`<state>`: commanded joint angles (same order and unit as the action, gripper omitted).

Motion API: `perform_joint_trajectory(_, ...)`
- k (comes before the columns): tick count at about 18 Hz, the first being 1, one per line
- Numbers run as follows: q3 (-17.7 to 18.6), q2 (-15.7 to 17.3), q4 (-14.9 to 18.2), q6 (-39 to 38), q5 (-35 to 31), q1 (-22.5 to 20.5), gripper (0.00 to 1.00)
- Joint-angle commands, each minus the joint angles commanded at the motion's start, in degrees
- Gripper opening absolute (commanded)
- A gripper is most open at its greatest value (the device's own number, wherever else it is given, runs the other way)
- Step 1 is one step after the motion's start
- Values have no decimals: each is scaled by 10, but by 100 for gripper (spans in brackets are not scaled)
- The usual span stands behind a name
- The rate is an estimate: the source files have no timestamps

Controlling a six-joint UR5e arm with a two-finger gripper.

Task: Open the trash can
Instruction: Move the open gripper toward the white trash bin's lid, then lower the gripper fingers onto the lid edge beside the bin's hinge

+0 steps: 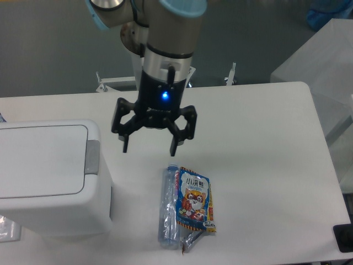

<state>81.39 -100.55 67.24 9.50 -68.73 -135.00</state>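
Note:
The trash can (47, 176) is a large white boxy bin at the table's left, its flat lid down and a grey latch tab (92, 157) on its right edge. My gripper (149, 148) hangs open above the table, a short way right of the latch tab and slightly higher in the picture. Nothing is between its black fingers (174, 147). A blue light glows on the gripper body.
A clear plastic bottle (167, 207) and a blue snack packet (193, 200) lie side by side just below the gripper. The robot's base (150, 41) stands at the table's far edge. A dark object (344, 237) sits at the lower right corner.

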Motion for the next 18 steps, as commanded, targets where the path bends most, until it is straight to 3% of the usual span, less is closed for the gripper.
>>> perform_joint_trajectory(18,9,-16,-1,-35,-2,28,100)
